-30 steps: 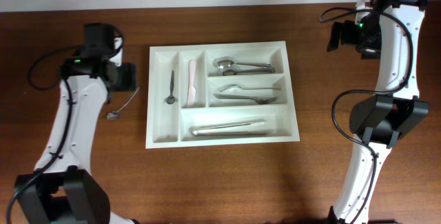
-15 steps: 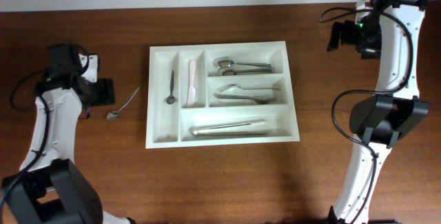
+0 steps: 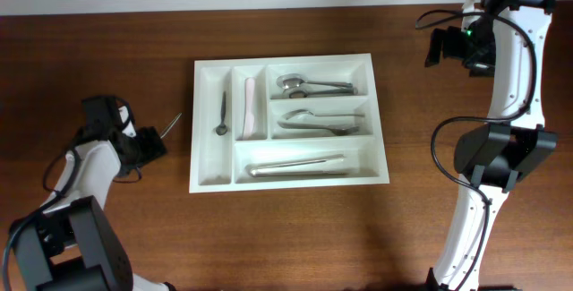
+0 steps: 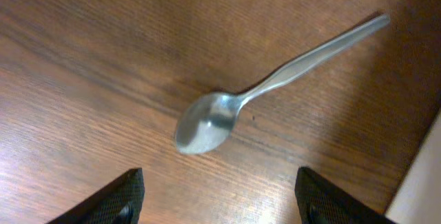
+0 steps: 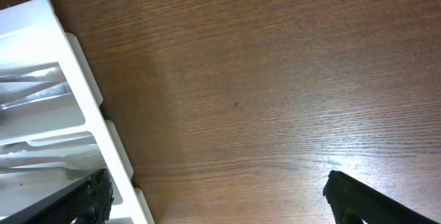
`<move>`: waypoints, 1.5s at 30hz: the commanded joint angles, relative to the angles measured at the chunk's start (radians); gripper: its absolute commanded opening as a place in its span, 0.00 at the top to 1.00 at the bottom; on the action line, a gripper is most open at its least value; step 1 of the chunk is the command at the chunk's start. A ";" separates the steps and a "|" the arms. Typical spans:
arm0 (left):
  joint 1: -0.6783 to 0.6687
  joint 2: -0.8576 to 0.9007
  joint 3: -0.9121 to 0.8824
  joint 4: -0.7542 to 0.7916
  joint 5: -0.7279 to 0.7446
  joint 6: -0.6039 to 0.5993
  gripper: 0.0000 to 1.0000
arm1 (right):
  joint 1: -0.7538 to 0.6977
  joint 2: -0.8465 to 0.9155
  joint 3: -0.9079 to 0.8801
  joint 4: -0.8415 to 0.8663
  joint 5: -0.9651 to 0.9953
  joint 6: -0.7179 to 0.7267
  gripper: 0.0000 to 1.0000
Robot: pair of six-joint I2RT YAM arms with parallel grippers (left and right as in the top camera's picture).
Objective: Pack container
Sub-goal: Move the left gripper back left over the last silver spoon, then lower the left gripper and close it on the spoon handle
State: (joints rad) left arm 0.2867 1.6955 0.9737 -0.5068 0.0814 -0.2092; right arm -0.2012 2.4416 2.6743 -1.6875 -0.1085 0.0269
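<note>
The container is a white cutlery tray at the table's middle, and its corner also shows in the right wrist view. It holds a small spoon, a pink-white piece and several pieces of steel cutlery. A loose steel spoon lies on the wood left of the tray; overhead only its handle shows. My left gripper hangs over the spoon's bowl, open and empty. My right gripper is open and empty, beyond the tray's far right corner.
The dark wooden table surrounds the tray. The tray's edge shows at the right of the left wrist view. The right arm's base stands right of the tray.
My left arm has swung back and toward the front, and its gripper now sits over the loose spoon's bowl. The spoon lies where it was. The right arm has not moved.
</note>
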 commanded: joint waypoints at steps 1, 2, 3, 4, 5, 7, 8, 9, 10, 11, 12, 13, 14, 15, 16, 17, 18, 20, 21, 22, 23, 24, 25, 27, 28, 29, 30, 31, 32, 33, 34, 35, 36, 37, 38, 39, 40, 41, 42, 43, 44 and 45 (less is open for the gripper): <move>0.008 0.011 -0.051 0.057 0.064 -0.106 0.28 | 0.003 0.000 0.019 0.000 0.009 0.008 0.01; 0.010 0.011 -0.058 0.072 0.066 -0.125 0.28 | 0.003 0.000 0.019 0.000 0.009 0.008 0.01; 0.012 0.011 -0.063 0.085 0.066 -0.147 0.28 | 0.003 0.000 0.019 0.000 0.009 0.008 0.01; 0.014 0.011 -0.063 0.096 0.072 -0.158 0.28 | 0.003 0.000 0.019 0.000 0.009 0.008 0.01; 0.016 0.011 -0.063 0.109 0.084 -0.158 0.28 | 0.003 0.000 0.019 0.000 0.009 0.008 0.01; 0.018 0.011 -0.063 0.134 0.101 -0.158 0.27 | 0.003 0.000 0.019 0.000 0.009 0.008 0.01; 0.018 0.011 -0.063 0.143 0.103 -0.159 0.28 | 0.003 0.000 0.019 0.000 0.009 0.008 0.01; 0.018 0.011 -0.063 0.153 0.104 -0.162 0.28 | 0.003 0.000 0.019 0.000 0.009 0.008 0.01; 0.018 0.011 -0.063 0.163 0.106 -0.165 0.31 | 0.003 0.000 0.019 0.000 0.009 0.008 0.01; 0.018 0.011 -0.063 0.172 0.106 -0.165 0.32 | 0.003 0.000 0.019 0.000 0.009 0.008 0.01; 0.018 0.011 -0.063 0.182 0.106 -0.169 0.34 | 0.003 0.000 0.019 0.000 0.009 0.008 0.01; 0.018 0.011 -0.063 0.185 0.106 -0.172 0.35 | 0.003 0.000 0.019 0.000 0.009 0.008 0.01; 0.018 0.012 -0.063 0.189 0.106 -0.172 0.36 | 0.003 0.000 0.019 0.000 0.009 0.008 0.01; 0.018 0.012 -0.063 0.191 0.106 -0.172 0.37 | 0.003 0.000 0.019 0.000 0.009 0.008 0.01; 0.018 0.012 -0.064 0.192 0.106 -0.172 0.37 | 0.003 0.000 0.019 0.000 0.009 0.008 0.01; 0.018 0.013 -0.064 0.193 0.101 -0.172 0.38 | 0.003 0.000 0.019 0.000 0.009 0.008 0.01; 0.018 0.013 -0.064 0.192 0.098 -0.172 0.38 | 0.003 0.000 0.019 0.000 0.009 0.008 0.01; 0.018 0.018 -0.064 0.193 0.094 -0.172 0.38 | 0.003 0.000 0.019 0.000 0.009 0.008 0.01; 0.018 0.022 -0.064 0.193 0.092 -0.172 0.38 | 0.003 0.000 0.019 0.000 0.009 0.008 0.01; 0.018 0.027 -0.065 0.193 0.090 -0.172 0.38 | 0.003 0.000 0.019 0.000 0.009 0.008 0.01; 0.018 0.034 -0.065 0.193 0.090 -0.172 0.39 | 0.003 0.000 0.019 0.000 0.009 0.008 0.01; 0.018 0.041 -0.065 0.195 0.090 -0.172 0.39 | 0.003 0.000 0.019 0.000 0.009 0.008 0.01; 0.018 0.051 -0.066 0.200 0.090 -0.172 0.39 | 0.003 0.000 0.019 0.000 0.009 0.008 0.01; 0.018 0.065 -0.070 0.211 0.090 -0.173 0.39 | 0.003 0.000 0.019 0.000 0.009 0.008 0.01; 0.018 0.071 -0.071 0.215 0.090 -0.173 0.39 | 0.003 0.000 0.019 0.000 0.009 0.008 0.01; 0.018 0.074 -0.071 0.216 0.090 -0.173 0.39 | 0.003 0.000 0.019 0.000 0.009 0.008 0.01; 0.018 0.077 -0.071 0.219 0.090 -0.172 0.39 | 0.003 0.000 0.019 0.000 0.009 0.008 0.01; 0.018 0.077 -0.071 0.221 0.090 -0.172 0.39 | 0.003 0.000 0.019 0.000 0.009 0.008 0.01; 0.018 0.077 -0.071 0.224 0.090 -0.172 0.39 | 0.003 0.000 0.019 0.000 0.009 0.008 0.01; 0.018 0.077 -0.071 0.226 0.091 -0.172 0.39 | 0.003 0.000 0.019 0.000 0.009 0.008 0.01; 0.018 0.077 -0.071 0.226 0.092 -0.173 0.39 | 0.003 0.000 0.019 0.000 0.009 0.008 0.01; 0.018 0.077 -0.071 0.226 0.091 -0.172 0.39 | 0.003 0.000 0.019 0.000 0.009 0.008 0.01; 0.018 0.077 -0.071 0.226 0.091 -0.172 0.39 | 0.003 0.000 0.019 0.000 0.009 0.008 0.01; 0.018 0.077 -0.071 0.224 0.091 -0.172 0.39 | 0.003 0.000 0.019 0.000 0.009 0.008 0.01; 0.018 0.077 -0.071 0.223 0.091 -0.172 0.40 | 0.003 0.000 0.019 0.000 0.009 0.008 0.01; 0.018 0.077 -0.071 0.223 0.091 -0.172 0.40 | 0.003 0.000 0.019 0.000 0.009 0.008 0.01; 0.018 0.077 -0.071 0.224 0.089 -0.172 0.40 | 0.003 0.000 0.019 0.000 0.009 0.008 0.01; 0.018 0.077 -0.071 0.226 0.087 -0.172 0.40 | 0.003 0.000 0.019 0.000 0.009 0.008 0.01; 0.018 0.077 -0.071 0.232 0.087 -0.172 0.40 | 0.003 0.000 0.019 0.000 0.009 0.008 0.01; 0.018 0.077 -0.071 0.238 0.087 -0.172 0.40 | 0.003 0.000 0.019 0.000 0.009 0.008 0.01; 0.018 0.077 -0.071 0.245 0.087 -0.172 0.40 | 0.003 0.000 0.019 0.000 0.009 0.008 0.01; 0.018 0.077 -0.071 0.253 0.087 -0.172 0.40 | 0.003 0.000 0.019 0.000 0.009 0.008 0.01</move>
State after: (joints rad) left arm 0.2977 1.7588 0.9115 -0.2676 0.1684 -0.3679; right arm -0.2012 2.4416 2.6743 -1.6875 -0.1085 0.0261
